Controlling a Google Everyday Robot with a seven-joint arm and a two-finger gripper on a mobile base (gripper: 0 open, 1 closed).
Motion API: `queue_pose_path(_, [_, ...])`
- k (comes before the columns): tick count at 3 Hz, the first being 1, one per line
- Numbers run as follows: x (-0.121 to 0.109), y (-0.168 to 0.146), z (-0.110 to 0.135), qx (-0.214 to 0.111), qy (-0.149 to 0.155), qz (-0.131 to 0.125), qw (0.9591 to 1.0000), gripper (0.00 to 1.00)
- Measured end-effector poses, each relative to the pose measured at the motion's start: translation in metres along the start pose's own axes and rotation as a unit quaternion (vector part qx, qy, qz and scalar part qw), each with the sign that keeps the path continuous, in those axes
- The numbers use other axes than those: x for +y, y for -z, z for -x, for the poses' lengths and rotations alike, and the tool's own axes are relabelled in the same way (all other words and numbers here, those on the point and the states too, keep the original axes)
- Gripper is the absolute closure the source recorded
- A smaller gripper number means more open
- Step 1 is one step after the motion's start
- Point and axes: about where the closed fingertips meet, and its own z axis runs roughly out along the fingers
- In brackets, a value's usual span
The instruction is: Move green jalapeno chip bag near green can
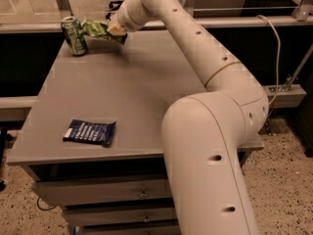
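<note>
The green can (74, 35) stands upright at the far left corner of the grey table (146, 92). The green jalapeno chip bag (98, 30), crumpled and shiny, is just to the right of the can, almost touching it and low over the table. My gripper (116, 31) is at the bag's right end and is shut on it, at the end of my white arm (195, 58) that reaches from the lower right across the table.
A flat dark blue packet (90, 131) lies near the table's front left edge. Drawers (112, 195) sit under the table front. A rail (39, 26) runs behind the table. A cable (274, 48) hangs at the right.
</note>
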Motion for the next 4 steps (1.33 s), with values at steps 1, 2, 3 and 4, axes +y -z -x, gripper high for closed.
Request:
queue_pose_path(1, [0.006, -0.008, -0.004, -0.005, 0.007, 0.008, 0.9999, 1.0])
queue_pose_path(2, [0.012, -0.009, -0.009, -0.001, 0.006, 0.016, 0.9998, 0.82])
queue_pose_path(3, [0.013, -0.002, -0.015, 0.003, 0.006, 0.021, 0.9997, 0.59])
queue_pose_path(4, [0.01, 0.008, -0.024, 0.009, 0.006, 0.025, 0.9996, 0.36])
